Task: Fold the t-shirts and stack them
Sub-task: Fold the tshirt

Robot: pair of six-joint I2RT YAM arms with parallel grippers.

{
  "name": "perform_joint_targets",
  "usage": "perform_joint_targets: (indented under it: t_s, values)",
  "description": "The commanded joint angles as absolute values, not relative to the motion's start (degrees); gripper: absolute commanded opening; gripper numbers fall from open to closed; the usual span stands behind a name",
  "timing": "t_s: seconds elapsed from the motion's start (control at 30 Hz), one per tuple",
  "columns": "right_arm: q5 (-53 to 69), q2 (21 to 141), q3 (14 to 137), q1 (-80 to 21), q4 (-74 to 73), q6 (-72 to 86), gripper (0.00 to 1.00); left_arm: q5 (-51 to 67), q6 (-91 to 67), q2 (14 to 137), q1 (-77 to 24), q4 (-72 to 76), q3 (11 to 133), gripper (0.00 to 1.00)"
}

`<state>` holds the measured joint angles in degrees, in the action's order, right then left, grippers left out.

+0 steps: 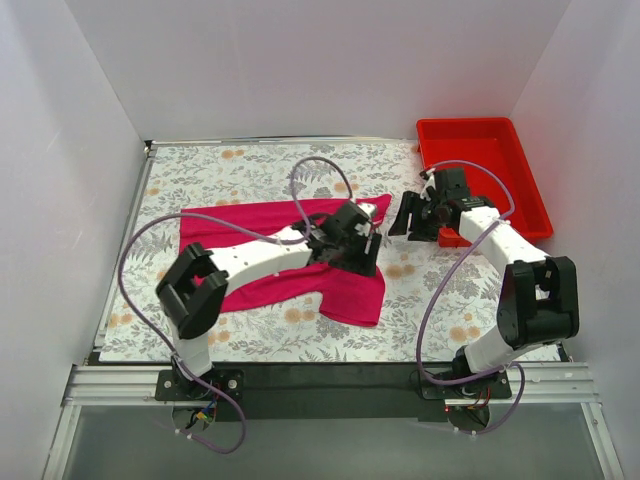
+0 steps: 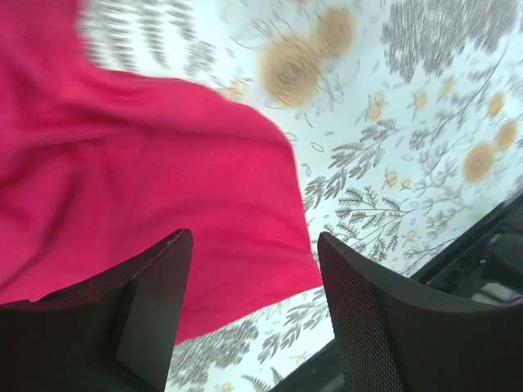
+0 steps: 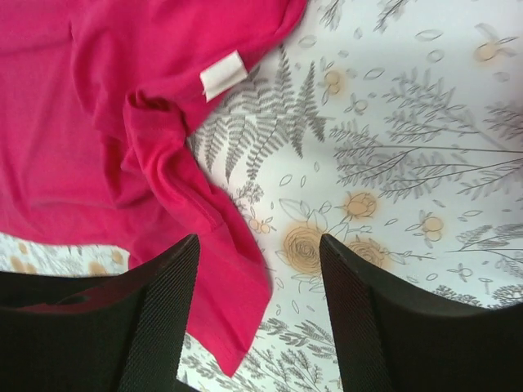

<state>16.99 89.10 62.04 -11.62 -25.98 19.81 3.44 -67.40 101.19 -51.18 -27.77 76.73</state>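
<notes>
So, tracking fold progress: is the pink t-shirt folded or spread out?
Spread, not folded: the t-shirt lies loose and rumpled on the table, creased edges and white label showing.

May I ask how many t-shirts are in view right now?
1. The pink t-shirt lies crumpled on the floral table, partly under the left arm. The red bin shows none; a second underneath cannot be excluded.

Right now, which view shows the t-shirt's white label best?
The right wrist view: the white label lies close and sharp on the t-shirt. In the top view it is too small to tell; the left wrist view misses it.
</notes>
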Motion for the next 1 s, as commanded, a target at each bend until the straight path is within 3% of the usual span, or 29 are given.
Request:
perform_joint_targets:
  t_s: [0.0, 0.5, 0.57, 0.63, 0.73, 0.97]
  values:
    - [14.94, 87.37, 62.93, -9.32, -23.64, 23.02, 0.58, 0.88, -64.6, 106.6, -56.32, -29.0, 81.38, 0.59]
    - [17.84, 87.63, 60.65, -5.8, -23.29, 22.59, 0.62, -9.56, -59.68, 120.75, -65.91, -32.08, 87.72, 0.53]
    - [18.37, 87.54, 60.21, -5.8, -23.12, 22.41, 0.62, -12.2, -59.41, 121.72, -66.62, -33.56, 87.45, 0.48]
    - [19.68, 87.54, 59.85, -5.8, -22.07, 22.33, 0.62, -15.02, -60.46, 122.69, -67.06, -35.15, 87.1, 0.35]
    - [21.52, 87.63, 58.63, -5.8, -19.78, 22.76, 0.61, -16.87, -60.64, 120.86, -66.97, -35.68, 85.17, 0.03]
    - [26.01, 90.0, 58.36, -5.8, -14.42, 24.34, 0.61, -18.63, -60.12, 110.23, -66.18, -37.08, 85.16, 0.0]
